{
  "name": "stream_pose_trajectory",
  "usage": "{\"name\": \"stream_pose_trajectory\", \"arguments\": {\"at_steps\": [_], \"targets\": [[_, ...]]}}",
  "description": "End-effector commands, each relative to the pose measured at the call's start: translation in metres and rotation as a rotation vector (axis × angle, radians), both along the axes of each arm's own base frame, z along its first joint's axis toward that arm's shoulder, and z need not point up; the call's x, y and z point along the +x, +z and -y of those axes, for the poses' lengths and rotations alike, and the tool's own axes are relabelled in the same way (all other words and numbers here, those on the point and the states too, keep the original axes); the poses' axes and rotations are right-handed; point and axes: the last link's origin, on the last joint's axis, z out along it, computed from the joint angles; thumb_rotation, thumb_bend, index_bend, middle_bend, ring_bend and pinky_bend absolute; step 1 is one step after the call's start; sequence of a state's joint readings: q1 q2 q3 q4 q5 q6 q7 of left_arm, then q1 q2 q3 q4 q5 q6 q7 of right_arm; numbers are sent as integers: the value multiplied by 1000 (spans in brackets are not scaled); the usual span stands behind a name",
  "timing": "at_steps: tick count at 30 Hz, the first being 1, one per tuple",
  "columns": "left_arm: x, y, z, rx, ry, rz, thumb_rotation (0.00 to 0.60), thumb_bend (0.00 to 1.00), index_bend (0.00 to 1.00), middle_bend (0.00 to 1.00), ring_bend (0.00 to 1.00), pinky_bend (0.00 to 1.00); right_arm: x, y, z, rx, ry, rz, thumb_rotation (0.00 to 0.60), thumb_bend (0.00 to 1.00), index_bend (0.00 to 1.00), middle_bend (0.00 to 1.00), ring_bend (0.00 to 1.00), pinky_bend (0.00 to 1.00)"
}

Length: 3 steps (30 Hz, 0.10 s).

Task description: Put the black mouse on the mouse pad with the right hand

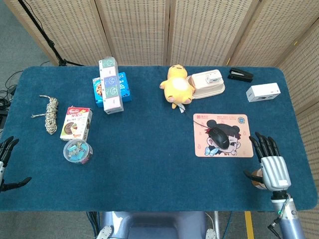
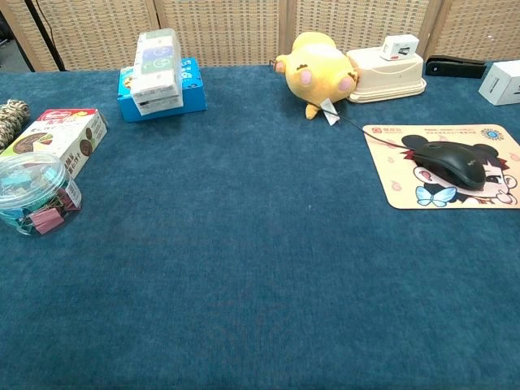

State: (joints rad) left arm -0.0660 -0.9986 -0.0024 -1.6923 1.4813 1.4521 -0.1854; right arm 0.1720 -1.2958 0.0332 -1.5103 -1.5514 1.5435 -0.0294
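Right hand at the near counter edge, fingers spread, grasping nothing, above a small round brown tub. Left hand likewise empty, fingers apart. Black mouse sits on the pink cartoon mouse pad. Blue cloth counter; woven folding screens behind.

Black mouse flat on mouse pad

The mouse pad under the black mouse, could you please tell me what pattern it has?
The mouse pad is peach-pink with a cartoon child's face with two black hair buns and a blue butterfly, clearest in the chest view.
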Motion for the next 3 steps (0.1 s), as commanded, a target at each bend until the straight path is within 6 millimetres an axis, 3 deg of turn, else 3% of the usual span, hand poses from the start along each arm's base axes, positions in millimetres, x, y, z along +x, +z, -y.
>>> {"name": "stream_pose_trajectory", "arguments": {"at_steps": [1, 3], "targets": [[-1, -1, 2, 3, -5, -3, 600, 0, 0, 0, 0, 0, -3, 9, -18, -19, 32, -75, 600, 0, 0, 0, 0, 0], [-1, 1, 1, 12, -12, -13, 600, 0, 0, 0, 0, 0, 1, 10, -22, -27, 55, -76, 600, 0, 0, 0, 0, 0]]}}
